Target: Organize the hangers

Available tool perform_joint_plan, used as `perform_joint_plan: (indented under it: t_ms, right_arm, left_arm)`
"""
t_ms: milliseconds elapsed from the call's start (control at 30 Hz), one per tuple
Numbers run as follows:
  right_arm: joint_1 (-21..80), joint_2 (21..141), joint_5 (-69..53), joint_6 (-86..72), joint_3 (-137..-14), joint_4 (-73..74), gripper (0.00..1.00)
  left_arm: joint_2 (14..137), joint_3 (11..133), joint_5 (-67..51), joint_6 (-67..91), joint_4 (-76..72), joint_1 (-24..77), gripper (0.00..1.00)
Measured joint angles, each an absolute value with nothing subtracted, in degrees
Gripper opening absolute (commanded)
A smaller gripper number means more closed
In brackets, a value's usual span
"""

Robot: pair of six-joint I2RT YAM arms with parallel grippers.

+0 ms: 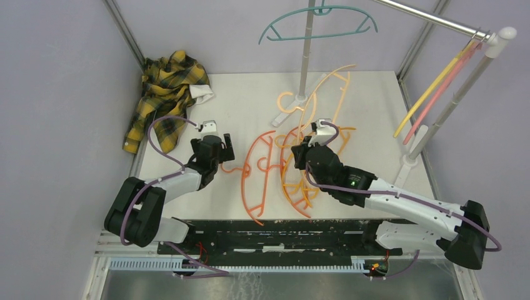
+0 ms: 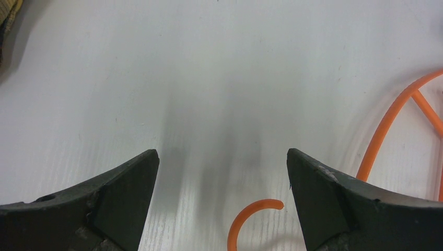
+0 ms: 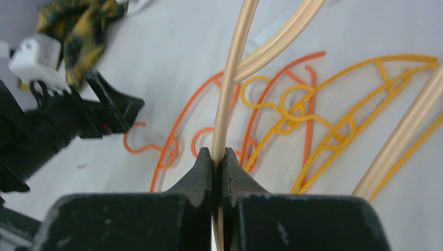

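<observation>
Peach hanger (image 3: 225,99) is pinched at a thin bar between the closed fingers of the right gripper (image 3: 218,155). This grip is confirmed in the right wrist view; from above, too, the bar is seen to run into the fingertips. Orange hangers (image 1: 255,178) and yellow hangers (image 1: 292,187) are seen flat on the table (image 1: 375,125), mid-front. Left gripper (image 2: 222,157) is spread open, and an orange hook (image 2: 252,212) is seen between its fingers, clear of both. A teal hanger (image 1: 319,22) is hung on the pole (image 1: 305,62), its hook cropped at the top. Overlaps within the heap cannot be sorted out.
</observation>
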State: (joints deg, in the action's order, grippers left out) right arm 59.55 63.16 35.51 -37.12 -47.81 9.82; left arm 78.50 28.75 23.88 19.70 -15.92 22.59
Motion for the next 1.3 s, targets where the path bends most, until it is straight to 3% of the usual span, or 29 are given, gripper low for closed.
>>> perform_joint_plan:
  t_ms: [400, 767, 1300]
  right_arm:
    - [50.9, 62.7, 42.3, -38.2, -48.4, -7.3, 0.0]
    - [44.4, 68.8, 39.4, -39.7, -58.2, -19.6, 0.01]
    - [39.0, 79.8, 32.6, -42.8, -71.6, -23.5, 0.01]
  left_arm:
    - [78.5, 28.7, 23.9, 19.7, -16.0, 22.6, 0.99]
    - [78.5, 28.7, 23.9, 19.7, -16.0, 22.6, 0.99]
    - [78.5, 28.7, 23.8, 19.7, -16.1, 22.3, 0.99]
